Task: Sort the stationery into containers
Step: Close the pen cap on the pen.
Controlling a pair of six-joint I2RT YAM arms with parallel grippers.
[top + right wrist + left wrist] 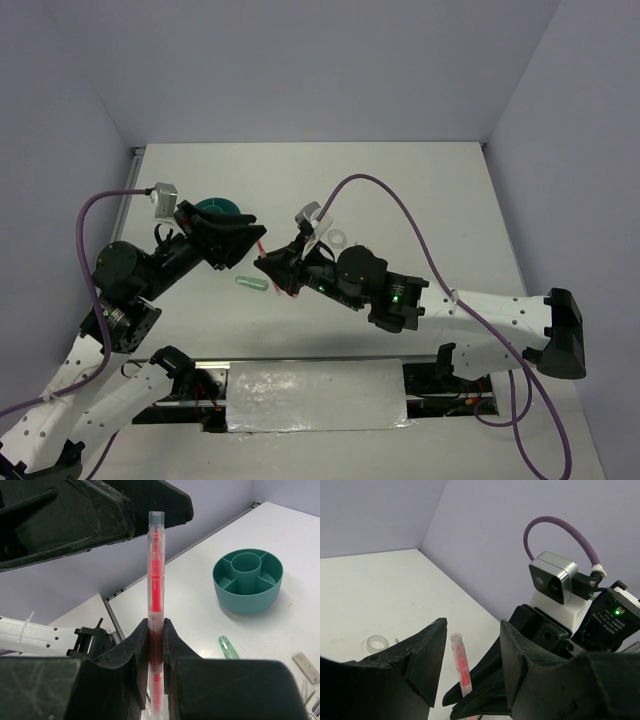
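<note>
Gripping red-pink pen | right tool | left tool parted

The red-pink pen carries a small circled letter, seemingly "A", printed on its clear barrel just above where the right gripper clamps it. Beyond the left gripper, to its right, a black housing bears white print beside a green light, too small to read.

Left gripper spread, red-pink pen upright between its fingers, clear tape ring on table
</note>
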